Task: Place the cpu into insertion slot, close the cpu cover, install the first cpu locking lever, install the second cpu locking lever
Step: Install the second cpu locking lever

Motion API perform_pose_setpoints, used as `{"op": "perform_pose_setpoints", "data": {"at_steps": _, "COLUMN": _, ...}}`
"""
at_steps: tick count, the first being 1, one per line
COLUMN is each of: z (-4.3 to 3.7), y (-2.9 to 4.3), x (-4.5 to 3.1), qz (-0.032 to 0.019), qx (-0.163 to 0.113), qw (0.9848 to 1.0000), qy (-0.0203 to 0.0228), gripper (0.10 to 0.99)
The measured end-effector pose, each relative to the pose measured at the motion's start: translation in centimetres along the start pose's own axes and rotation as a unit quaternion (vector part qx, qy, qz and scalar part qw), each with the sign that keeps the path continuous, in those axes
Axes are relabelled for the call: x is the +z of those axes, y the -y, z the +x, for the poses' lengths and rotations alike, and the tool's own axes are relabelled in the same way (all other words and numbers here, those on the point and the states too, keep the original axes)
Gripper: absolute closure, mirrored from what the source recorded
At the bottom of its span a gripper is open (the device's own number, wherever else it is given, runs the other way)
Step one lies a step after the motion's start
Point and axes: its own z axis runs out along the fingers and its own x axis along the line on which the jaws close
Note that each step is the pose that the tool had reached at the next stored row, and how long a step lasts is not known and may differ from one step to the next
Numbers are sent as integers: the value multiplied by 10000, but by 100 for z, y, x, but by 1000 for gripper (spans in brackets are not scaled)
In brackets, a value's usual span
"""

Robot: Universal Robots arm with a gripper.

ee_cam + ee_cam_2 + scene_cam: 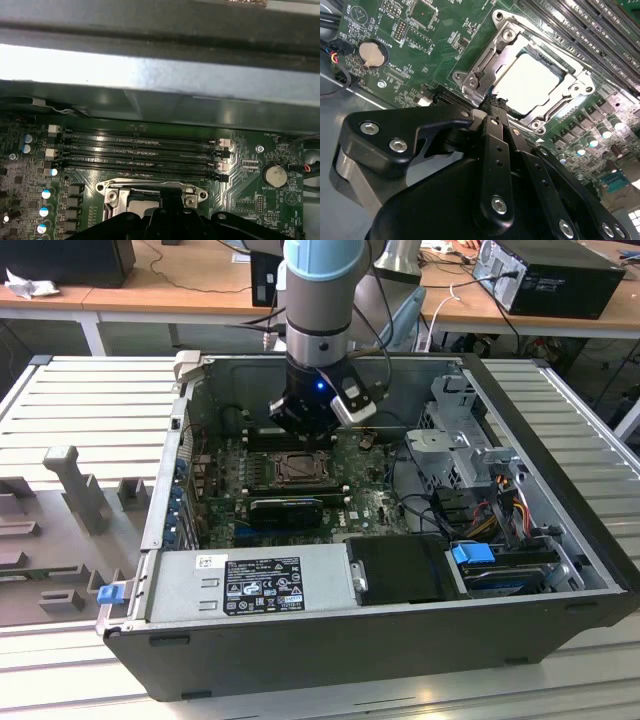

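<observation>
Here the cpu (pixel 530 82) lies flat in the insertion slot (pixel 559 75).

My workplace a robotics lab or electronics workshop, open computer case (pixel 400 570) on a ribbed metal tabletop (pixel 90 400), wooden desks (pixel 200 295) behind, cables (pixel 455 290), another computer (pixel 560 275).

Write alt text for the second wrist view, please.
The cpu lies in the insertion slot on a green motherboard, with the cpu cover down around it. The black gripper hangs just beside the socket's edge.
</observation>
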Motion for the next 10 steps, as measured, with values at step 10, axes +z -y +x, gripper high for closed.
{"op": "perform_pose_setpoints", "data": {"at_steps": 10, "z": 5, "y": 80, "x": -44, "qz": 0, "qx": 0, "qw": 10000, "qy": 0, "gripper": 980}}
